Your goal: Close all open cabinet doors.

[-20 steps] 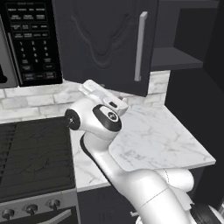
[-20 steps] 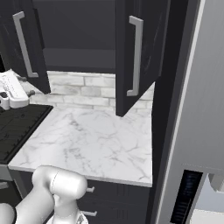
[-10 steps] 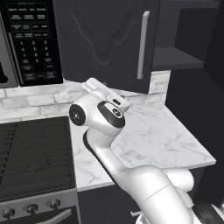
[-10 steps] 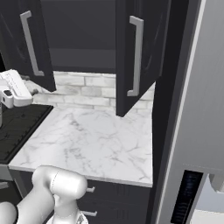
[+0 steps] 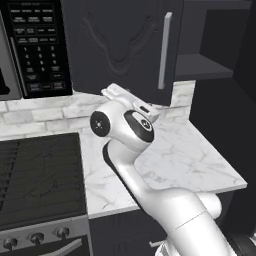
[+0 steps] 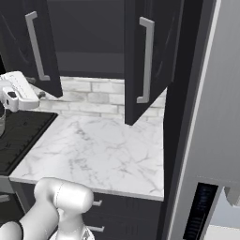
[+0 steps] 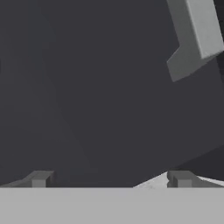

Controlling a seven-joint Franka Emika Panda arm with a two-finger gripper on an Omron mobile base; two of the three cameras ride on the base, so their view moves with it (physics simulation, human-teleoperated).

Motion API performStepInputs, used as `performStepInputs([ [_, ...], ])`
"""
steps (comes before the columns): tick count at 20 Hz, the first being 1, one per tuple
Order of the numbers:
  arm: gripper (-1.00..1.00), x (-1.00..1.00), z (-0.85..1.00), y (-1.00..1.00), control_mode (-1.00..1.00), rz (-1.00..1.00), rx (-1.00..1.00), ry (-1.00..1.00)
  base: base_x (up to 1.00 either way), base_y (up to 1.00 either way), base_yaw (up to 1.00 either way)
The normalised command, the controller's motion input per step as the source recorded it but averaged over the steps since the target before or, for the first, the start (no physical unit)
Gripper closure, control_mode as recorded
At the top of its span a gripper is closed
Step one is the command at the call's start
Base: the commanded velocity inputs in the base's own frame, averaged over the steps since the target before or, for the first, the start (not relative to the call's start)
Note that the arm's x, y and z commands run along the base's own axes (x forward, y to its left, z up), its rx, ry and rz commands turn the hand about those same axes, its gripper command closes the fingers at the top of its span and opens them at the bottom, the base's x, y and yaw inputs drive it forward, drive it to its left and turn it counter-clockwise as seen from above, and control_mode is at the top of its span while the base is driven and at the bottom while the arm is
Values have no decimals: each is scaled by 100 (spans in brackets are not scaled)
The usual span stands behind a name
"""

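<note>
With its gripper [image 7: 109, 179] spread near the left cabinet door [image 5: 125, 45], a glancing push could perhaps slip off the handle [image 5: 164, 50].

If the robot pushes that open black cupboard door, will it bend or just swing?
The cabinet door looks like a thick, rigid panel, so it probably swings shut without flexing. Its long silver handle looks solid. The open gripper faces this same dark door.

We see glossy white arm [image 5: 150, 195], rounded tubular links, thick bulbous base segment. Round dark grey cap on joint side, black oval band across elbow housing. White boxy hand [image 6: 16, 96]; two small dark grey square-ended fingertips [image 7: 39, 178].
</note>
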Motion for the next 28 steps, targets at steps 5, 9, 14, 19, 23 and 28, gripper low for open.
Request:
performStepInputs([
  [5, -100, -5, 13, -51, -100, 0, 0, 1, 0, 0, 0],
  [9, -100, 9, 10, -40, -100, 0, 0, 0, 0, 0, 0],
  [14, -100, 32, 4, -40, -100, 1, 1, 0, 0, 0, 0],
  [19, -100, 46, 3, -42, -100, 10, 4, 0, 0, 0, 0],
  [23, -100, 39, 11, -43, -100, 11, 4, 0, 0, 0, 0],
  [28, -100, 32, 16, -39, -100, 11, 3, 0, 0, 0, 0],
])
